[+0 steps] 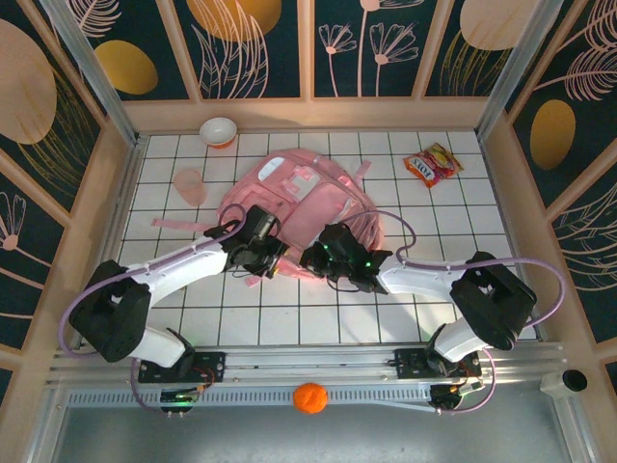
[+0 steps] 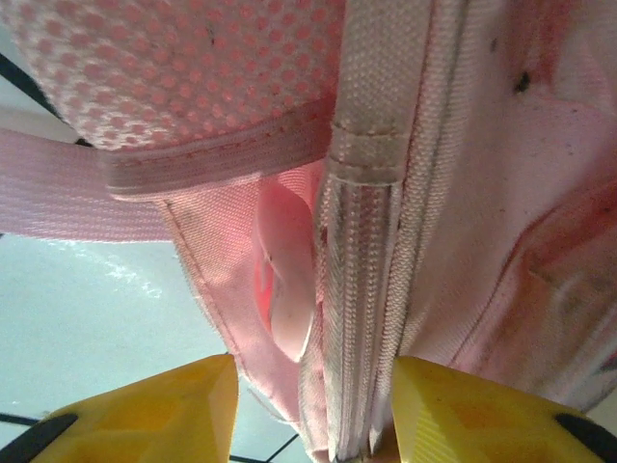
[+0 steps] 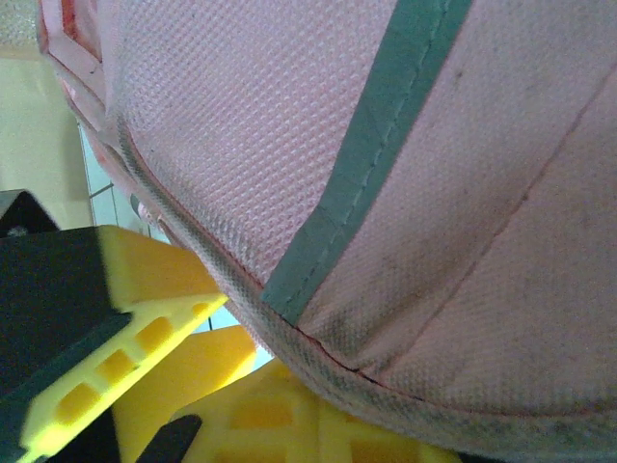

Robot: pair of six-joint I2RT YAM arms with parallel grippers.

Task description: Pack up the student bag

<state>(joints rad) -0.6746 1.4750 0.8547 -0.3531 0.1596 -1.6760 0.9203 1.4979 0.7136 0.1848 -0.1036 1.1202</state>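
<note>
We see the white tiled worktop (image 1: 241,318) first, walled in by patterned panels. The student bag (image 1: 318,198) lies flat near its middle, a little toward the back. It is pink, with pale front panels facing up and straps trailing to its left and near side.

The left arm (image 1: 164,275) and right arm (image 1: 434,280) both reach inward from their bases and meet at the bag's near edge.

The left gripper (image 2: 313,424) straddles a stitched zip seam of the bag. Its yellow fingers (image 2: 145,415) sit on either side of the fabric, close against it, though from this close view we cannot tell whether they are actually pinching it.

The right gripper (image 3: 217,371) has its jaws together, tucked under the bag's piped rim, with pink mesh and a grey-green trim strip curving above it.

A red and yellow snack packet (image 1: 432,164) lies well apart from the bag at the back right. A white bowl (image 1: 219,130) stands by the back wall. A pale pink cup (image 1: 190,185) stands just left of the bag. An orange ball (image 1: 309,397) rests on the metal ledge in front of the arm bases.
</note>
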